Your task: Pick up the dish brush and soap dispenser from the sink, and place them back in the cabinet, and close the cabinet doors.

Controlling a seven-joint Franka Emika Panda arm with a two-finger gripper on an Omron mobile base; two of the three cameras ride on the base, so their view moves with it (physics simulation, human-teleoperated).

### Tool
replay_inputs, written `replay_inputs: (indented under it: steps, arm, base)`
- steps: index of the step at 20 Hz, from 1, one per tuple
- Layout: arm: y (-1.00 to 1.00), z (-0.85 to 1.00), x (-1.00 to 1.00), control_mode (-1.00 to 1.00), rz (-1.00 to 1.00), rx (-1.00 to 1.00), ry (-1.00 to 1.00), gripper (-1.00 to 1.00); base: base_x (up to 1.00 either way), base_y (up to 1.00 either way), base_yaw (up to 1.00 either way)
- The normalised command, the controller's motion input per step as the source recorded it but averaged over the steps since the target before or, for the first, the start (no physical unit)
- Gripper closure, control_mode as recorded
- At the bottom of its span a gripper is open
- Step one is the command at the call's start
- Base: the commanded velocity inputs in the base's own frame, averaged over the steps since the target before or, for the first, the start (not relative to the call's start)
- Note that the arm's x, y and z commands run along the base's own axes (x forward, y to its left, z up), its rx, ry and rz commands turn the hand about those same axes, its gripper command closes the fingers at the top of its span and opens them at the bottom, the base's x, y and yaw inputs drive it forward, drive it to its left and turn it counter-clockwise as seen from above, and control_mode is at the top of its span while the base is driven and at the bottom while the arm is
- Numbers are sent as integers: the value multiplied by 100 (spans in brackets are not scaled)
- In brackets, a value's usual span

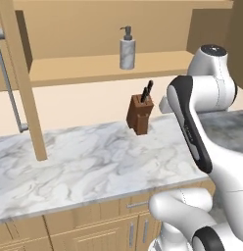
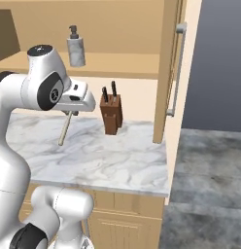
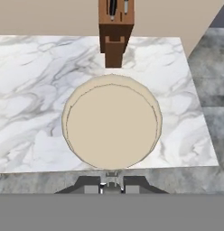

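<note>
- One of the two items is already put away: the soap dispenser (image 1: 127, 48) stands upright on the cabinet (image 1: 99, 66) shelf, above the knife block (image 1: 140, 113).
- Second item, the brush (image 3: 111, 127), is in the gripper (image 3: 111, 186): the hand view looks straight down onto its round cream head, with the jaws pressed together on the handle just below it.
- From the right base view the brush's thin handle (image 2: 65, 128) hangs slanted under the hand, above the marble counter (image 1: 84, 166) and left of the block.
- Step in hand, as I judge it: carrying the brush up to the shelf; it is clear of the counter but well below the shelf.
- Next move calls for lifting and reaching forward over the block, then setting the brush down beside the dispenser without knocking it.
- Both doors (image 2: 170, 68) stand open, one at each side of the views, so shutting them by the bar handles (image 2: 175, 70) is left for last.
</note>
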Motion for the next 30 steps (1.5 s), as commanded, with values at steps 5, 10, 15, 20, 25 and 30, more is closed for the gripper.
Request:
replay_inputs:
  steps: [5,10,15,20,25,30]
  arm:
    - [0,0,0,100,0,0,0,100]
    - [0,0,0,100,0,0,0,100]
    - [0,0,0,100,0,0,0,100]
    - [0,0,0,100,0,0,0,100]
    - [0,0,0,100,0,0,0,100]
    - [0,0,0,100,0,0,0,100]
  base:
    - [12,21,5]
    - [35,28,14]
    - [26,24,11]
    - [16,14,1]
    - [15,16,0]
    - [18,21,0]
